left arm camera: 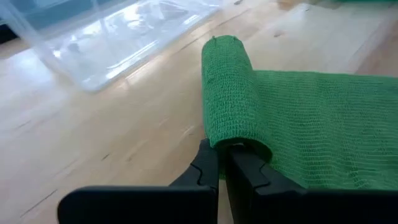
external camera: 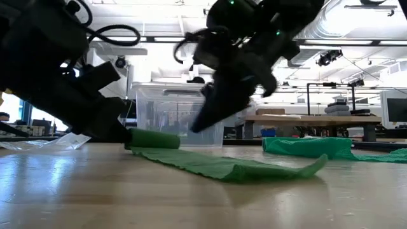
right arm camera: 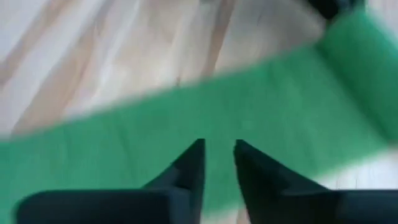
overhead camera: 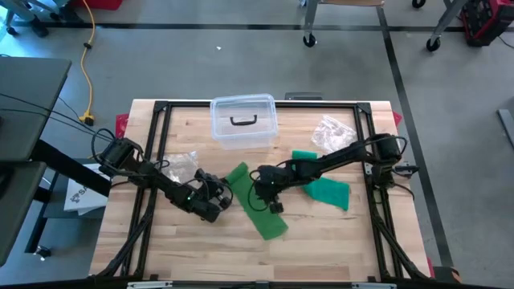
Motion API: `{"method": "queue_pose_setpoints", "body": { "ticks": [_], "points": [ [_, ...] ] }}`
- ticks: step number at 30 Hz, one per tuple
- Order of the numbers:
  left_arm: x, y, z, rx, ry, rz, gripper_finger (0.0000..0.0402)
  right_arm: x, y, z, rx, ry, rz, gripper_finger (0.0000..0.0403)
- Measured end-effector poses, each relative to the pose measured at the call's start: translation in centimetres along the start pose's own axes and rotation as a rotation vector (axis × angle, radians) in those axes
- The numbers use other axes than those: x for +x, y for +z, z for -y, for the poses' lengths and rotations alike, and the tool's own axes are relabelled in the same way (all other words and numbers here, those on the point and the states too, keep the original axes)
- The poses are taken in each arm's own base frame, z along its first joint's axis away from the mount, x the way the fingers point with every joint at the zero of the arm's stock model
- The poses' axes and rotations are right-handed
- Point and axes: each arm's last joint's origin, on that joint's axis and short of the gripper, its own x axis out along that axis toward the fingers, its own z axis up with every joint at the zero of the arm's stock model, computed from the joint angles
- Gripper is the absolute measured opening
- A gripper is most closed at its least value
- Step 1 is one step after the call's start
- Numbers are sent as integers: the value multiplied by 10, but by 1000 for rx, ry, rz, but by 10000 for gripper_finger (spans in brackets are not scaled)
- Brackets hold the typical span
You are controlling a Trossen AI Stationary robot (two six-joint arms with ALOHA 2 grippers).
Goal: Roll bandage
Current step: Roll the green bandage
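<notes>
On the left of the wooden bench (overhead camera: 337,233), the left end effector (left arm camera: 221,163) lies low, its fingers clenched together at the end of the rolled part of the green bandage (left arm camera: 233,93). The roll lies on its side on the bench, and the unrolled strip (overhead camera: 261,213) runs from it flat across the wood toward the front edge. Behind the roll stands a clear plastic box (overhead camera: 243,122) with a dark handle on its lid, and a crumpled clear wrapper (overhead camera: 183,164) lies near the left arm. At the middle, the right end effector (right arm camera: 219,155) hangs just above the flat strip, its fingers narrowly parted and holding nothing. To the right lies a second green bandage (overhead camera: 328,191), loosely bunched, with another clear wrapper (overhead camera: 332,132) behind it.
</notes>
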Motion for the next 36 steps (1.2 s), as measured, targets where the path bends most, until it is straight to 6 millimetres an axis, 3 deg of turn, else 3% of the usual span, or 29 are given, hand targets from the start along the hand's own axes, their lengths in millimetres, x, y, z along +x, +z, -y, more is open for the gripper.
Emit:
{"method": "queue_pose_setpoints", "body": {
  "ticks": [3, 7, 11, 17, 22, 31, 36],
  "points": [
    [-1, -2, -2, 0, 17, 0, 1, 19, -5, 12, 61, -35, 64, 11],
    [-3, -4, -4, -18, 36, 20, 1, 47, -25, 23, 204, -84, 57, 13],
    [-11, -8, -6, -37, 58, 68, 1, 61, -33, 4, 225, -57, 5, 3],
    [-26, -16, -6, -141, 37, 131, 1, 65, -30, -47, 187, 32, -27, 1],
    [-39, -23, -4, -219, -22, 136, 1, 64, -32, -74, 179, 71, -70, 1],
    [-67, -32, -1, -237, -142, 146, 1, 61, -32, -83, 160, 85, -101, 0],
    [-80, -32, -15, -318, -149, 247, 1, 60, -33, -81, 170, 140, -122, 0]
  ]
}}
